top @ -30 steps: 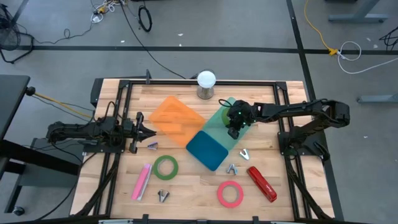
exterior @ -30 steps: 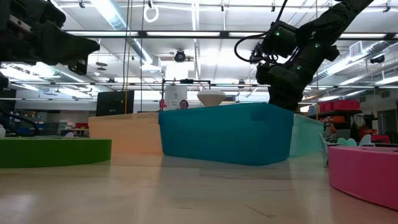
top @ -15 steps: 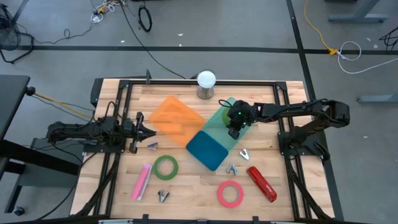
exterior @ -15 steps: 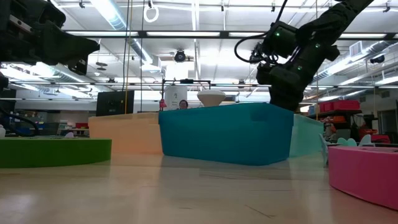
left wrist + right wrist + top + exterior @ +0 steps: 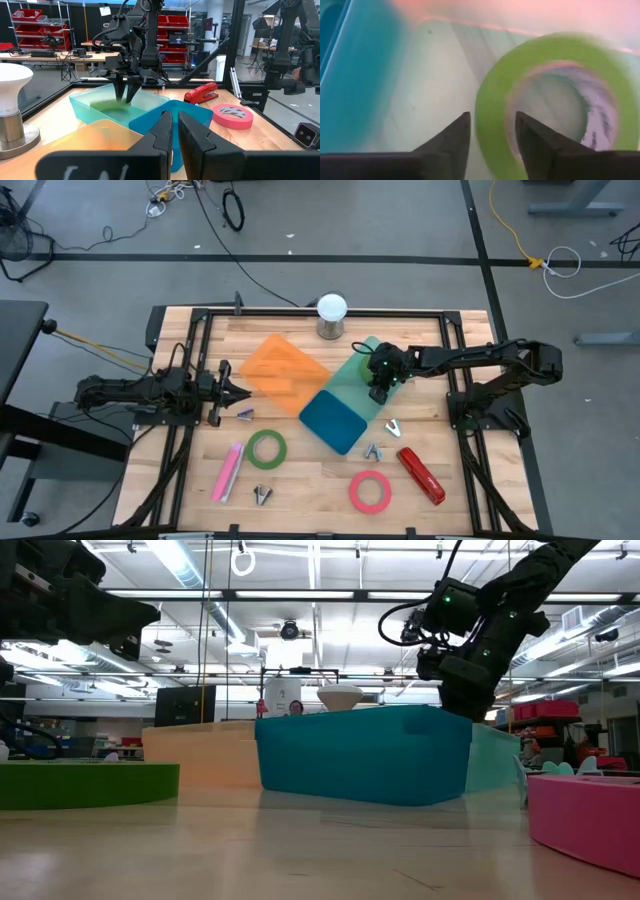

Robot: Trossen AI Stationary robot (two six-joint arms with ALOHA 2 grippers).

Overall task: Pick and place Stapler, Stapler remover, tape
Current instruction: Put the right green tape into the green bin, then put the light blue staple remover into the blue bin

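The right gripper (image 5: 491, 131) has its fingers parted, with the band of a green tape roll (image 5: 547, 100) between them in the pale green bin (image 5: 425, 95), one finger over the roll's hole and the other just outside the band; the roll is not held. From above, this gripper (image 5: 380, 385) hangs over that bin (image 5: 360, 362), which sits against a blue bin (image 5: 334, 421) and near an orange bin (image 5: 283, 370).

The left gripper (image 5: 173, 131) waits at the table's left side with its fingers nearly together and empty.

On the bare wood in front of the bins lie another green tape roll (image 5: 266, 447), a pink tape roll (image 5: 370, 491), a red stapler (image 5: 421, 475), a pink stapler (image 5: 228, 471) and several small metal staple removers — one (image 5: 393, 427) just beside the blue bin.

The tape rolls are likely light, stiff rings with smooth sides; pinching across the band, one finger inside the hole and one outside, should hold best. The stapler is probably heavier and slick — a grip across its narrow body near the middle would keep it from tipping.
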